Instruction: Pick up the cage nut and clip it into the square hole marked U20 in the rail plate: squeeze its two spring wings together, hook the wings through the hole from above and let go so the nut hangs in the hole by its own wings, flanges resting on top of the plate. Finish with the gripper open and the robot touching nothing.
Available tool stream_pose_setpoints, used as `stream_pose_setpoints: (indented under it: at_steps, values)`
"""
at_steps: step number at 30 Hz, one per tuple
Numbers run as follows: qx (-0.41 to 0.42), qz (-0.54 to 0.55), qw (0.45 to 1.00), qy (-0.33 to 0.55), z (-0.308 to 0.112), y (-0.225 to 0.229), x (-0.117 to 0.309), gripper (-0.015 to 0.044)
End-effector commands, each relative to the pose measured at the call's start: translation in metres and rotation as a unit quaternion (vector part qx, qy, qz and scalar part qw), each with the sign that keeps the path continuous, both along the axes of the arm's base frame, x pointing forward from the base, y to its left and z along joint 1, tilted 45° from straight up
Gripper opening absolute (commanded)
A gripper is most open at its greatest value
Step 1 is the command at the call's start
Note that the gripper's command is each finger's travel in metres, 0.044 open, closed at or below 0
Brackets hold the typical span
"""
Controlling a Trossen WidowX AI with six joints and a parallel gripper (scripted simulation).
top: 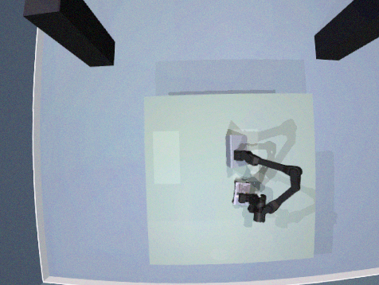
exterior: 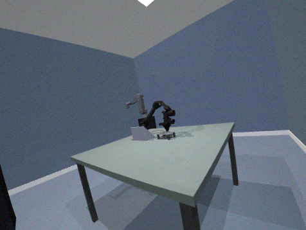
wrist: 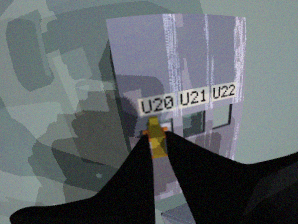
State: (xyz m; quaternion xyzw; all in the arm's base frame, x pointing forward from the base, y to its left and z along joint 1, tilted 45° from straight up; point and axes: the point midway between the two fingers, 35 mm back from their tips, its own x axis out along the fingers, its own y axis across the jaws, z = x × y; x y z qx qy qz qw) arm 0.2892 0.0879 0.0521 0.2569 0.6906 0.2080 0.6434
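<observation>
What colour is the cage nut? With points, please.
The cage nut (wrist: pixel 158 146) is yellow-gold, with small orange bits beside it; clearest in the wrist view.

The yellow cage nut (wrist: pixel 158 145), pinched in the end effector (wrist: pixel 156 139), overlaps the U20 hole (wrist: pixel 167 125).

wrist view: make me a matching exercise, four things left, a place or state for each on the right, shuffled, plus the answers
1. black two-fingered hand
2. small yellow cage nut
3. black-lettered label U21
4. black-lettered label U22

A. between the fingertips
B. rightmost label
C. closed on something
D. middle label

Pairs: 1-C, 2-A, 3-D, 4-B
</observation>
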Motion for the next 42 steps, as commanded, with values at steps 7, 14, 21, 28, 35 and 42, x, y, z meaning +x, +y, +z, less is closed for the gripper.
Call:
stream_pose_setpoints:
  at_steps: [7,14,21,28,35,42]
  values:
    - [0.004,-0.001,1.0,0.0,-0.0005,-0.0009,0.0004,0.0029]
    - [0.02,-0.003,1.0,-0.001,-0.0016,-0.0019,0.0003,0.0029]
    - [0.029,-0.003,1.0,-0.001,-0.0022,-0.0023,0.0002,0.0029]
    - [0.041,-0.004,0.999,-0.002,-0.003,-0.003,0.0001,0.0029]
    - [0.049,-0.005,0.999,-0.002,-0.0035,-0.0033,0.0,0.0029]
    - [0.057,-0.006,0.998,-0.002,-0.0041,-0.0035,-0.0002,0.0029]
